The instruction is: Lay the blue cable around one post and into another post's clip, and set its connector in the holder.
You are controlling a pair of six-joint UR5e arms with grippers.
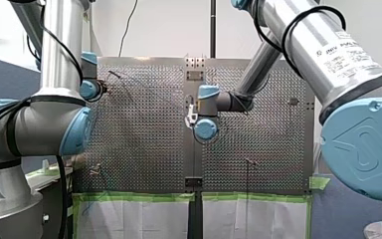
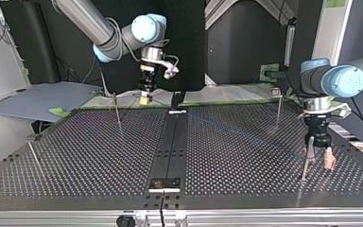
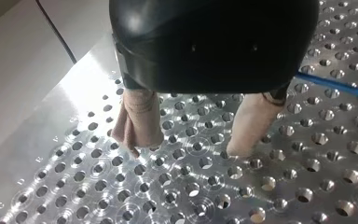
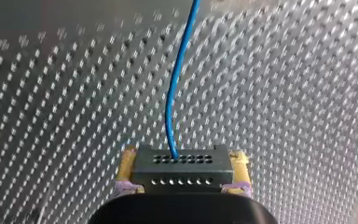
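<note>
Over the table (image 4: 284,116), right gripper (image 4: 182,156) clamps connector (image 4: 182,170); left gripper (image 3: 189,147) spread, empty. Cable (image 4: 177,84) routing & connector seating appear pending.

Cable (image 4: 177,84) is seen as bright blue, plain all along. Connector (image 4: 182,170) is black w/ 2 rows of tiny round holes. Pads (image 4: 127,165) of my right gripper (image 4: 183,156) are yellow, w/ purple bits near the gripper's black body. My left gripper (image 3: 191,140) is shiny black & its pads (image 3: 140,119) are beige. Table (image 3: 191,196) is silver-grey, dotted all over w/ even rows of round holes. A black strip (image 2: 172,142) is seen down its middle. My left arm (image 1: 59,59) & my right arm (image 1: 318,50) are silver w/ light blue joints (image 1: 206,128). Green tape (image 1: 139,197) is seen along the table edge, w/ white sheets (image 1: 134,219) next to it.
</note>
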